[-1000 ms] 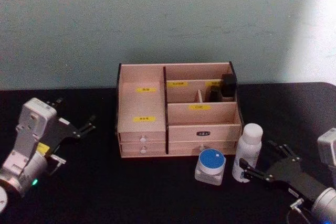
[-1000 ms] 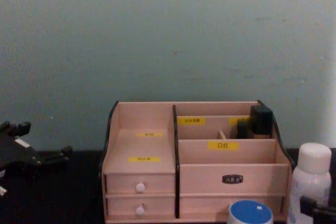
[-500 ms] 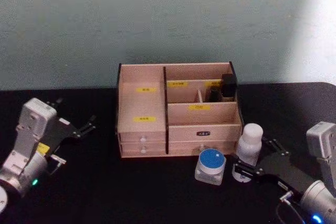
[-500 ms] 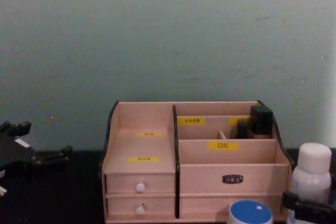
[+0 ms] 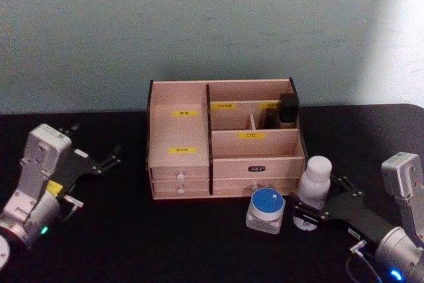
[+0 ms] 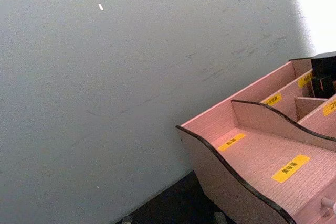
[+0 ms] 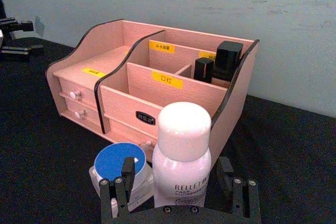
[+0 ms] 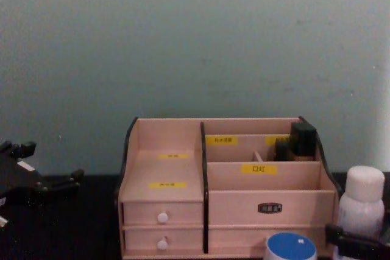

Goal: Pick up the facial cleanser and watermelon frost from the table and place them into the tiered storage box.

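Right gripper [image 5: 320, 200] is sitting low on the table [image 5: 165, 243] at the right front corner of the tiered storage box [image 5: 255, 164], fingers spread and straddling the lower body of the white capped bottle [image 5: 315, 180], probably the facial cleanser. In the right wrist view a gap is showing on each side, so nothing is being pinched yet. Bottle is standing upright, long axis vertical, dead centre between the fingers, so the next move is looking like a plain squeeze, then a lift up and back-left toward the open compartments. Blue-lidded jar [image 5: 266, 209], likely the watermelon frost, is sitting just beside the bottle on its left, very near one finger, so risk of nudging it. Left gripper [image 5: 93, 144] is parking far left, spread open, well apart from both items, right arm clearly nearer
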Controlling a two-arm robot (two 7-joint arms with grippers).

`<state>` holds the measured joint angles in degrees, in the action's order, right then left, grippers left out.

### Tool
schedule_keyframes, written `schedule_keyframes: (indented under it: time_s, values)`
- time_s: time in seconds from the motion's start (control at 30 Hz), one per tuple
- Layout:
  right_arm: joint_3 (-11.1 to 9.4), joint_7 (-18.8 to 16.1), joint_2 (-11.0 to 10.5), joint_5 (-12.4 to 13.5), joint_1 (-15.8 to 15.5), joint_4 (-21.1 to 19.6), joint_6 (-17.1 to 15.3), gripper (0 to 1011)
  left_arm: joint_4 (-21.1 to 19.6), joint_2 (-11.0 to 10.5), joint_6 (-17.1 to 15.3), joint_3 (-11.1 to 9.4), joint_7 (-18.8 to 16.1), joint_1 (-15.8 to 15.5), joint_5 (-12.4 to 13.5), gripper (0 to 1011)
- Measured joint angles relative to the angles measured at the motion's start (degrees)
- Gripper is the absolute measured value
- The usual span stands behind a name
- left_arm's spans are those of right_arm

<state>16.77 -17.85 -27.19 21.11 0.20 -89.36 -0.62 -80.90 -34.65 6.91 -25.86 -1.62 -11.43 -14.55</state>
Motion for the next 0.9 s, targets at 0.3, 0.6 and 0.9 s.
schedule_keyframes:
  time_s: [0.3, 0.6, 0.9]
  values:
    - [0.1, 0.0, -0.1, 0.1, 0.0, 0.0, 0.1, 935, 0.0, 0.0, 0.0, 0.0, 0.0, 0.0, 0.0, 1001]
    - [0.1, 0.0, -0.2, 0.3, 0.0, -0.1, 0.3, 683, 0.0, 0.0, 0.0, 0.0, 0.0, 0.0, 0.0, 1002]
    - [0.1, -0.1, -0.2, 0.3, 0.0, -0.1, 0.3, 592, 0.0, 0.0, 0.0, 0.0, 0.0, 0.0, 0.0, 1001]
